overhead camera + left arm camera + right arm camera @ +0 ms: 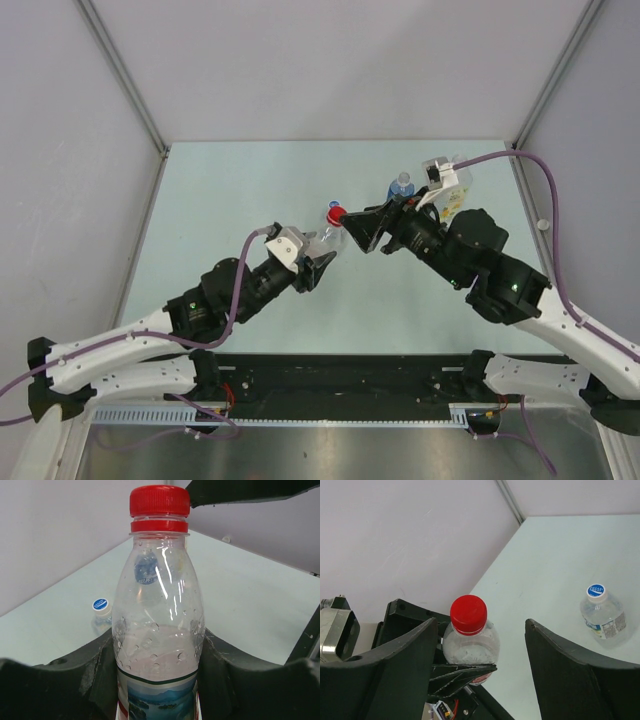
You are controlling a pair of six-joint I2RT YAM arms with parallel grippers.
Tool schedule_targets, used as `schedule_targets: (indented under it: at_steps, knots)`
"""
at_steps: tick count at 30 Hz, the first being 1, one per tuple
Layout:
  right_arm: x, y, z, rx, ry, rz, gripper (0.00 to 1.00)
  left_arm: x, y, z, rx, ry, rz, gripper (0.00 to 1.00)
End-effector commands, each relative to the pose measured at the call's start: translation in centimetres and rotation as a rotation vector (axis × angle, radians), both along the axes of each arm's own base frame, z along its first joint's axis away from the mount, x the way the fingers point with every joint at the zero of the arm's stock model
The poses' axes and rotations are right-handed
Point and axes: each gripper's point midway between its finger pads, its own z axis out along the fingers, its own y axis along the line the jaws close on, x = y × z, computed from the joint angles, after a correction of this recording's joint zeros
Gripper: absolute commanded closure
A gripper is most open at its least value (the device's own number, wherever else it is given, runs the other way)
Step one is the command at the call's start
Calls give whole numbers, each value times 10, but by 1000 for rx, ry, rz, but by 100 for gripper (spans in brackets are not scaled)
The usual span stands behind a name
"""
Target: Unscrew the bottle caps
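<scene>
Jaws of left gripper: clamped on the lower body of the red-capped bottle, just above its label. Jaws of right gripper: apart, one finger on either side of the red cap, with the cap nearer the left-hand finger of the right wrist view. One finger tip just beside the cap rim in the left wrist view; contact not resolvable. Bottle upright near the middle of the desk, long axis vertical, cap uppermost and seated on its ring. Standing on the desk or lifted clear: lifted clear. Cap directly ahead of the right jaws, hence right arm the nearer for the twist. Probable next requirement: closing squarely about the vertical axis, body held fast below. Blue-capped bottle just behind the red-capped one, cap on.
</scene>
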Motion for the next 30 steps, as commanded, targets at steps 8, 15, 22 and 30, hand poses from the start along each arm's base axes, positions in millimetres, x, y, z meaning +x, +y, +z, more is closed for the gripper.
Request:
schedule_targets:
  at_steps: [8,15,22,30]
  knots:
    - [7,13,15,56,-24,-14,27,3,2,6,2,-31,29,100]
    - [10,21,11,46,-23,-5,29,0,1,5,4,-29,18,100]
    - [11,22,11,45,-30,-5,39,0,0,3,12,-27,13,100]
    - [9,29,7,37,-24,29,51,0,-2,0,15,-25,9,100]
